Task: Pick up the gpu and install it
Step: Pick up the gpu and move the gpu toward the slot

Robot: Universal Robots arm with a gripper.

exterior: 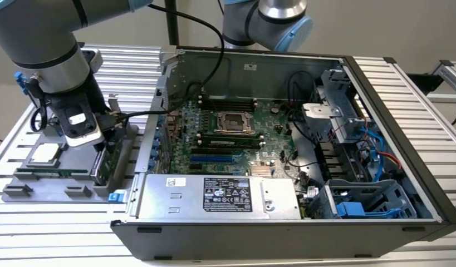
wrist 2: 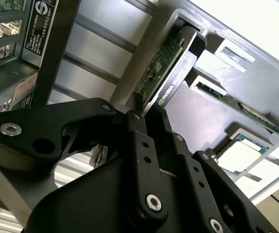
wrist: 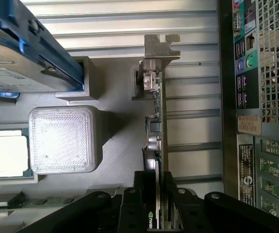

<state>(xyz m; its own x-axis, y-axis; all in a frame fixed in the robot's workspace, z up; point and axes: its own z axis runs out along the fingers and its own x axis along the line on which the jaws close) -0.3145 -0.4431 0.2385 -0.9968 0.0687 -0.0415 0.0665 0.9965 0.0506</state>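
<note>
Exterior view: my claw [exterior: 101, 147] is lowered over the grey holder tray [exterior: 34, 186] on the slatted desk [exterior: 57, 233], at the exterior view's left of the open computer case [exterior: 287, 233]. The gpu [exterior: 100, 167] stands on edge in a tray slot, at the side nearest the case. First wrist view: the claw [wrist: 159, 177] is narrow, one finger against each face of the gpu [wrist: 159, 126], silver bracket at the far end. Also in the tray: a processor [wrist: 7, 155] and a hard drive [wrist: 13, 53] with blue rails. Second wrist view: a RAM stick [wrist 2: 236, 104] lies beside the gpu [wrist 2: 171, 68].
</note>
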